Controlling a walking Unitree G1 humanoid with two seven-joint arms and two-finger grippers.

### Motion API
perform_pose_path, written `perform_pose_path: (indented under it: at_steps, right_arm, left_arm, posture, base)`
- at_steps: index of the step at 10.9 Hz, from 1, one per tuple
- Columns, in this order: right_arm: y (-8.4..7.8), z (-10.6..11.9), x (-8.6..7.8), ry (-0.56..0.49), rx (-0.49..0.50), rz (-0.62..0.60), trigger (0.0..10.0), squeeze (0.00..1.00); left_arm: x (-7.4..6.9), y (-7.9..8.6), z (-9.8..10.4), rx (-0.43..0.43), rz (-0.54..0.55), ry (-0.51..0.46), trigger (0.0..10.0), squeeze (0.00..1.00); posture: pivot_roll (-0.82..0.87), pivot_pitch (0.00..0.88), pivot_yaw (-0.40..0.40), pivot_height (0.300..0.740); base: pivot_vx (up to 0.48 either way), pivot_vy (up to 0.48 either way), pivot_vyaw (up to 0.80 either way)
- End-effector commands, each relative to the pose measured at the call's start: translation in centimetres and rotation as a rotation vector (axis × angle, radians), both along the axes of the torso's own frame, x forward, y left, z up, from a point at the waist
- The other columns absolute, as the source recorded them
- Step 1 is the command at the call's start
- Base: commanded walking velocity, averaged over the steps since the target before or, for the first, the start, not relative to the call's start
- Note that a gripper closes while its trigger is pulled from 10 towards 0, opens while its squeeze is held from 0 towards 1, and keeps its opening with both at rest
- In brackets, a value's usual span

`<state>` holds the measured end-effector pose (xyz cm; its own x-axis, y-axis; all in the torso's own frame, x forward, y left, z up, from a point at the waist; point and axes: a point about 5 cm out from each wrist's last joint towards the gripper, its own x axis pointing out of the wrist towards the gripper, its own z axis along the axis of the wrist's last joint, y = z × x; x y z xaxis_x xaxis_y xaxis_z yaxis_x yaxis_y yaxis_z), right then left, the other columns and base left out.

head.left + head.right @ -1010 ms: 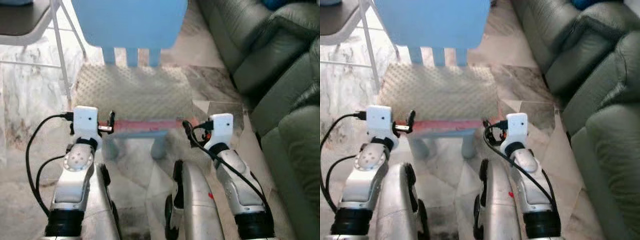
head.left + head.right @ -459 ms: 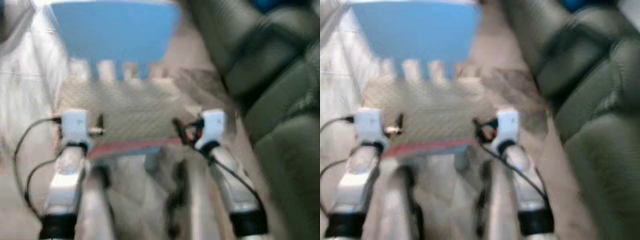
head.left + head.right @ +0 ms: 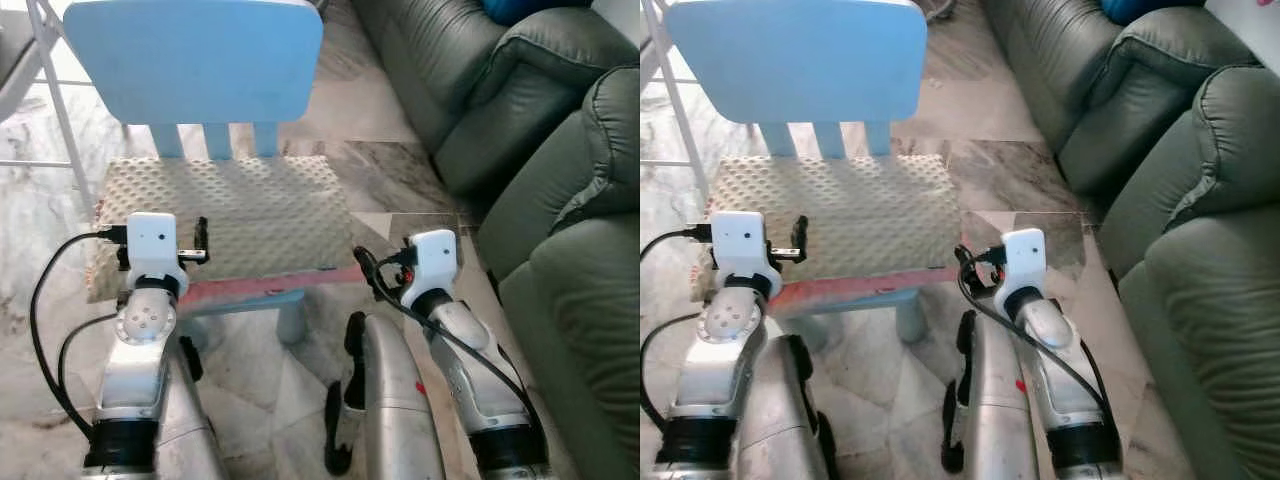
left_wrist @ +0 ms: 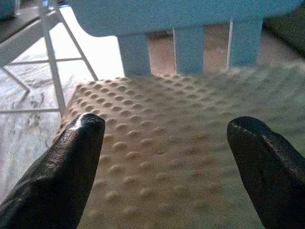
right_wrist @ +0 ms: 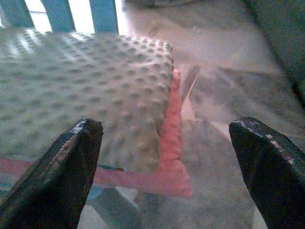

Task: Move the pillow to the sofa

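Left gripper (image 4: 164,143): fingers (image 4: 71,157) apart, over the pillow's left part
Pillow (image 3: 230,215): cream, dimpled, pink-edged; lies on the blue chair (image 3: 195,60)
Right gripper (image 5: 167,157): fingers (image 5: 59,167) apart, at the pillow's right corner
Sofa (image 3: 540,150): grey-green, right of the chair

In front of me stands a small light-blue chair (image 3: 200,60) with a slatted back, its legs on the pale marbled floor (image 3: 390,175). On its seat lies the cream, dimpled pillow (image 3: 225,215), covering the seat from edge to edge, a pink underside showing along its near edge. To my right, the grey-green sofa (image 3: 560,180) sits on the same floor.
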<state>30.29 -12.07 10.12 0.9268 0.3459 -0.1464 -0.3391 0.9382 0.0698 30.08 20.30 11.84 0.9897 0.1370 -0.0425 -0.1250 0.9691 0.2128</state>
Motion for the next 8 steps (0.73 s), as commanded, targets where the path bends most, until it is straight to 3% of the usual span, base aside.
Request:
perform_pose_path:
  at_steps: [1,4,5,8]
  right_arm:
    - [0.5,-0.4,0.8,0.025,0.023,0.035,10.0,0.0]
    - [2.8,-0.3,2.2,0.054,0.067,0.136,10.0,0.0]
    - [4.4,-0.5,3.3,0.096,0.095,0.181,10.0,0.0]
    - [6.4,-0.1,4.9,0.074,0.043,0.183,10.0,0.0]
  left_arm:
    - [0.3,1.0,-0.5,0.022,0.03,0.012,10.0,0.0]
    - [1.6,2.4,0.1,0.051,0.107,0.0,10.0,0.0]
    - [2.2,2.5,0.2,0.062,0.11,-0.009,10.0,0.0]
    - [3.2,2.4,-1.3,0.036,0.094,0.049,10.0,0.0]
  posture:
    - [-0.04,0.298,-0.104,0.525]
    - [-0.04,0.35,-0.111,0.525]
    - [-0.04,0.373,-0.113,0.525]
    - [-0.03,0.407,-0.122,0.525]
  base:
    - [0.0,0.0,0.0]
    - [0.0,0.0,0.0]
    - [0.0,0.0,0.0]
    - [0.0,0.0,0.0]
